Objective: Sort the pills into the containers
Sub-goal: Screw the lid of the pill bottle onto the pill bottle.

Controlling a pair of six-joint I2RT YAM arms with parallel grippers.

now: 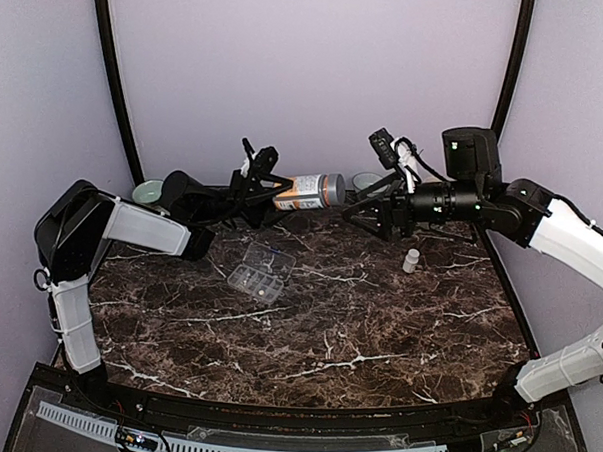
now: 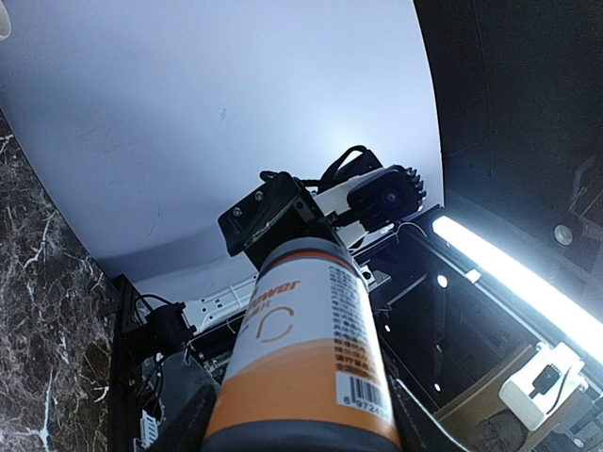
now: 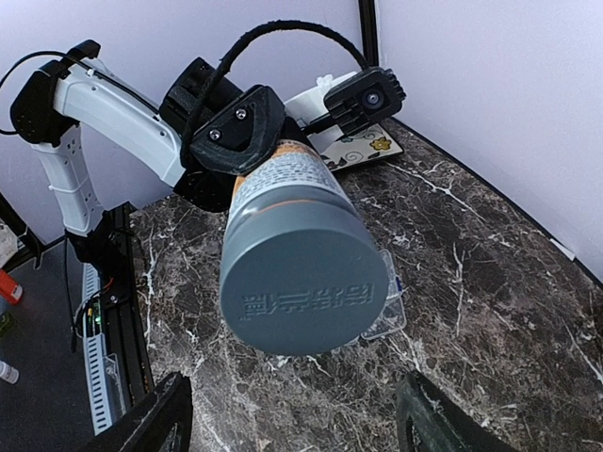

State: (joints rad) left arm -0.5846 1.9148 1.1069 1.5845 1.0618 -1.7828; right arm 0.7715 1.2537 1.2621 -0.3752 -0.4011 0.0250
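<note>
Marble table (image 1: 377,329), dark with white veins, bears the clear plastic organizer (image 1: 261,270) at centre-left; its compartments are too small to read. Left gripper (image 1: 268,190) is clamped on a cylindrical white-and-orange bottle (image 1: 308,191). The bottle is held level, long axis left-right, with its smooth grey cap (image 3: 301,282) facing the right gripper (image 1: 367,211), whose fingers stand apart.

Bottle (image 3: 292,273) squarely before right gripper (image 3: 294,419)
</note>
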